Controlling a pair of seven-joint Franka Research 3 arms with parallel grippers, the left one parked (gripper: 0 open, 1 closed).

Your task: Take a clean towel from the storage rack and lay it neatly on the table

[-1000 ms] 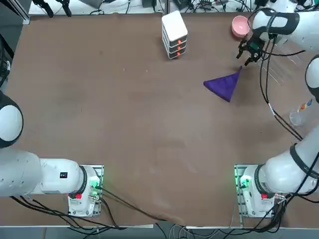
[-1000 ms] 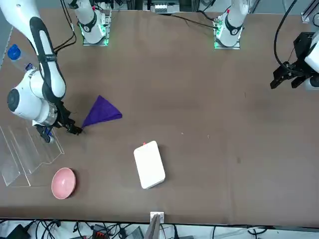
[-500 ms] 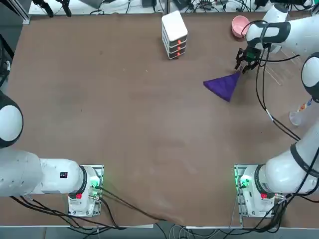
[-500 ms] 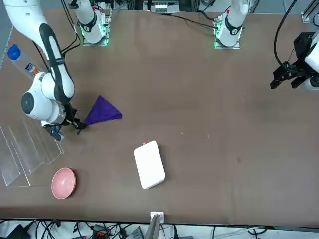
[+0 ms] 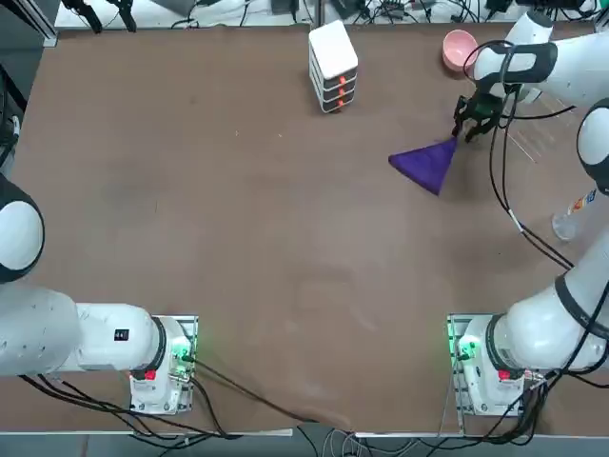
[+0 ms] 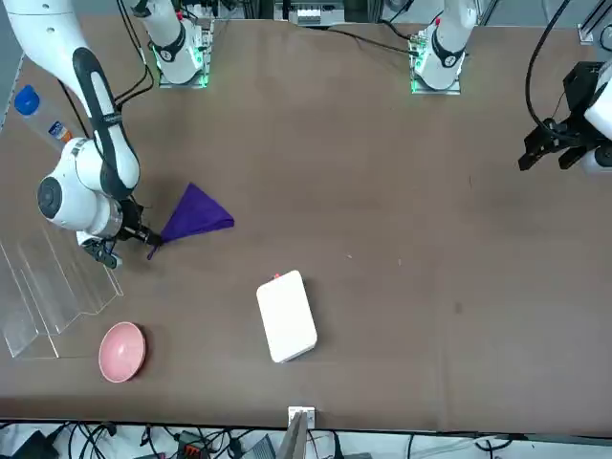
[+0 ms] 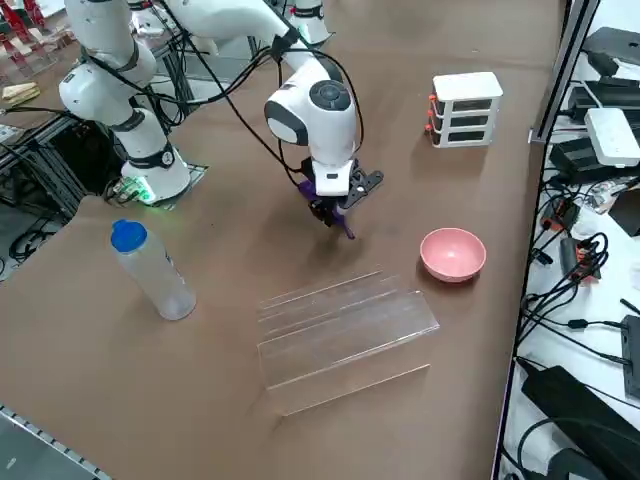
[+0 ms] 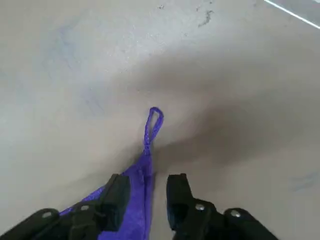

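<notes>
Brown counter [image 5: 238, 238] bears the towel [image 5: 425, 163]; its looped corner [image 8: 152, 120] is straddled by the half-open right end effector [image 8: 145, 192], not yet gripped.

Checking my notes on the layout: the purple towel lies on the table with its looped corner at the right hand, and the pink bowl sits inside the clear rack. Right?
Not quite. The pink bowl stands on the table beside the clear rack, not inside it; the right side view shows this. The purple towel does lie with its looped corner at the right hand.

The right tool [image 7: 338, 215] pointed down at the purple towel [image 7: 343, 222] on the tabletop [image 7: 230, 290], near the clear rack [image 7: 340, 335].
</notes>
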